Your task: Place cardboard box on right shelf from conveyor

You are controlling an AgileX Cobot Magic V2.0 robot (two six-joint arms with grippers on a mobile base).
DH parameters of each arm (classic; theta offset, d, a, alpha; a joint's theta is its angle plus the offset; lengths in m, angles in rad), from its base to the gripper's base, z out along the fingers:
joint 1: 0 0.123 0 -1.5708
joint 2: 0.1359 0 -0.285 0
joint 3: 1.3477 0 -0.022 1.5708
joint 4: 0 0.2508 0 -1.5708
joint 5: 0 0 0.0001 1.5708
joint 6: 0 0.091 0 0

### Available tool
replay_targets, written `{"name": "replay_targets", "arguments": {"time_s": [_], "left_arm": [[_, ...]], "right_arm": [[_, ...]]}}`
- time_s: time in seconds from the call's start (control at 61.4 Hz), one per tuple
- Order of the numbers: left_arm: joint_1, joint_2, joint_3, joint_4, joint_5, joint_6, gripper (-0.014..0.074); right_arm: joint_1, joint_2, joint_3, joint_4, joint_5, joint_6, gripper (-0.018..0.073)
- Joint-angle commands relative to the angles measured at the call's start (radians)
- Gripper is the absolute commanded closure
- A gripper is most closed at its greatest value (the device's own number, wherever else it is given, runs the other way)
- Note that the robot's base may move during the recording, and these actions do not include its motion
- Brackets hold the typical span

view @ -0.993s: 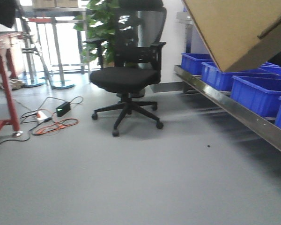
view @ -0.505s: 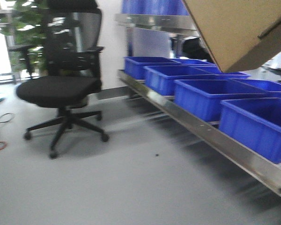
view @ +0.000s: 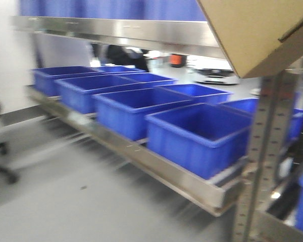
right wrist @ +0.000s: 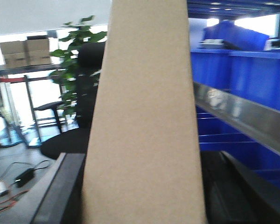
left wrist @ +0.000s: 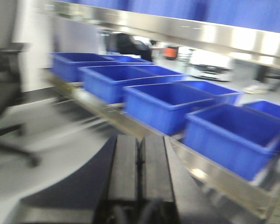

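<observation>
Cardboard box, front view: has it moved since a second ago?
Yes. The cardboard box has swung right: the chair, earlier in plain view, is now cut off at the left edge.

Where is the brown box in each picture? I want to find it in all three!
Front view: the box is in the top right corner, tilted, cut off by the picture's edge.
Left wrist view: not in it.
Right wrist view: it fills the middle, from top to bottom.
Shared landmark: the blue bins show in all three views.
</observation>
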Motion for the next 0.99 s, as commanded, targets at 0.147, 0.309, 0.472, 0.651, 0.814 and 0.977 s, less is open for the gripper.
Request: {"name": "replay_targets", "arguments": {"time_s": [0.147,0.309,0.472,0.651,0.814,0.977], "left_arm": [[-0.006,-0.012,-0.004,-0.007,-0.091,-0.005,0.0715],[-0.006,-0.012,-0.004,-0.007,-0.091,-0.005,0.0715],[-0.006,-0.012,-0.004,-0.007,-0.091,-0.005,0.0715],[-0.006,-0.012,-0.004,-0.007,-0.091,-0.005,0.0715],[-0.006,-0.012,-0.004,-0.007,-0.091,-0.005,0.0715],[-0.006,-0.012,-0.004,-0.007,-0.091,-0.005,0.0715]], "right_arm": [[-0.009,-0.003,-0.031,0.000,-0.100,-0.010,0.0456],[-0.009,-0.003,-0.031,0.000,-0.099,-0.010,0.0456],[-0.009,-0.003,-0.031,0.000,-0.099,-0.010,0.0456],[-0.009,-0.003,-0.031,0.000,-0.099,-0.010,0.0456],[-0.009,-0.003,-0.031,0.000,-0.099,-0.010,0.0456],[-0.009,-0.003,-0.031,0.000,-0.099,-0.010,0.0456]]}}
